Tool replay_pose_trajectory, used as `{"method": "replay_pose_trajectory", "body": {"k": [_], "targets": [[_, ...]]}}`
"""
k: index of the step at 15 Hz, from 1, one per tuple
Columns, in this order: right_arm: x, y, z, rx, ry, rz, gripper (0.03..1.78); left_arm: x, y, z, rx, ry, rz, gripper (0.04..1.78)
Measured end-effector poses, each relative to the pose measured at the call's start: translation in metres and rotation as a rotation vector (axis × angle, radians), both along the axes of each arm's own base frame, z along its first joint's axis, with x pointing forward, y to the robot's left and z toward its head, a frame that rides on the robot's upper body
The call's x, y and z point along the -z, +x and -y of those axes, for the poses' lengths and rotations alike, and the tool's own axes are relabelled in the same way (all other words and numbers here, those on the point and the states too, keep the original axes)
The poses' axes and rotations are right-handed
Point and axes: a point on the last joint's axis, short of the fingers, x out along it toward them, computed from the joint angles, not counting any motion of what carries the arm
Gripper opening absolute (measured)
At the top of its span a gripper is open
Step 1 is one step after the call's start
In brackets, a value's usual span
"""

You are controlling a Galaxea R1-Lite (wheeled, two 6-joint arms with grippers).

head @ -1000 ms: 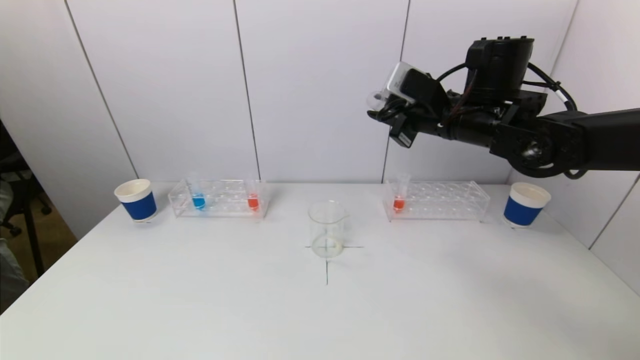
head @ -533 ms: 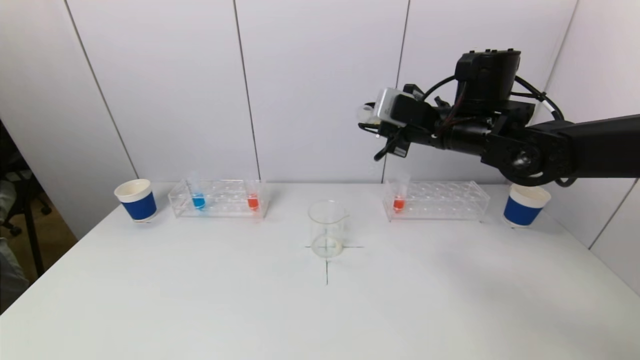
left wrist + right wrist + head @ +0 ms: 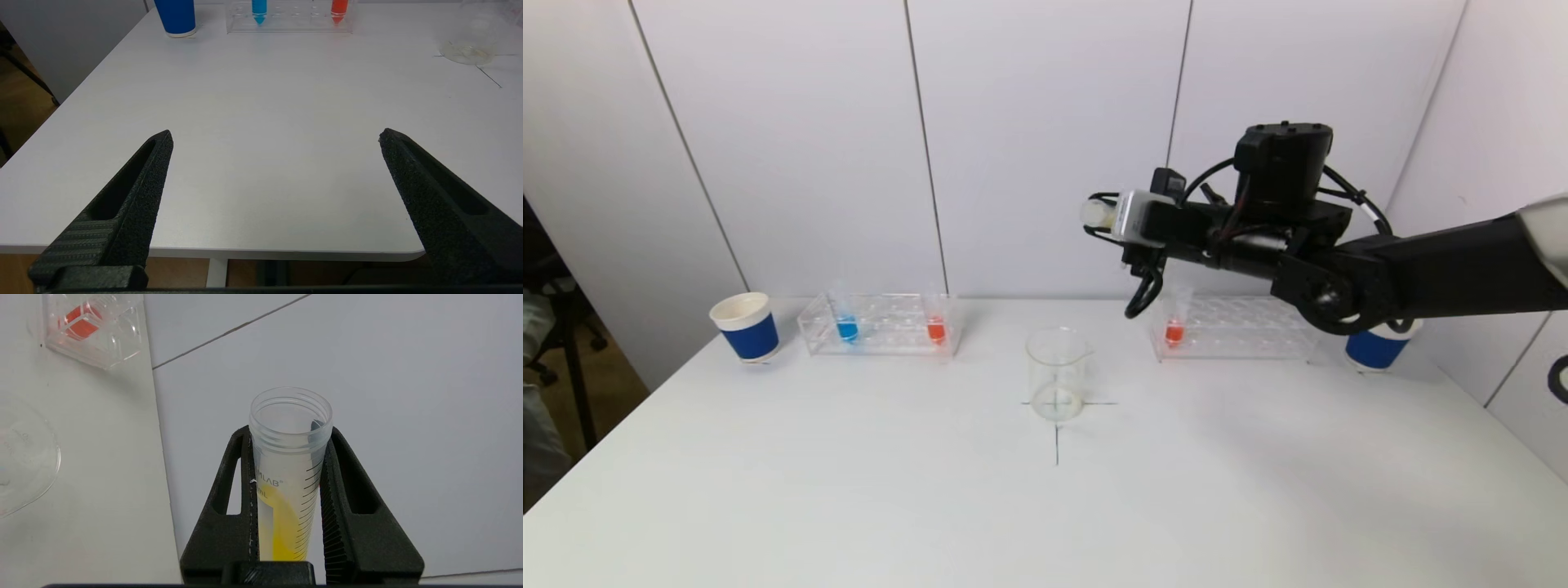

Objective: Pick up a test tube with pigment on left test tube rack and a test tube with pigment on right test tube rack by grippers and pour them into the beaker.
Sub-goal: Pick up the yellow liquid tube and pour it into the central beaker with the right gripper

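now: right hand aloft with a tube of yellow pigment, tipped toward the beaker.
right hand pinches the yellow-pigment tube between both fingers, the tube lying near horizontal with its open mouth leading, high above the surface and up-right of the beaker. the beaker stands on the cross mark at mid-surface. right rack along the far edge holds one orange tube at its inner end; left rack holds a blue tube and an orange one. a blue cup sits near the far left corner. left hand hangs spread wide, holding nothing, over the near left edge.
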Motion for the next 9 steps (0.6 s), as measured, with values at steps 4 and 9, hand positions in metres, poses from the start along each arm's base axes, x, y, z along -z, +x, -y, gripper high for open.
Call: {"method": "replay_pose_trajectory", "body": {"k": [4,9], "targets": [[0.01,0.002,-0.002,-0.027,-0.06,0.041,0.49,0.0,0.0,0.0,0.0,0.0,0.0,1.76],[0.022,0.005,-0.007,-0.073,-0.066,0.084,0.49,0.0,0.0,0.0,0.0,0.0,0.0,1.76]]}}
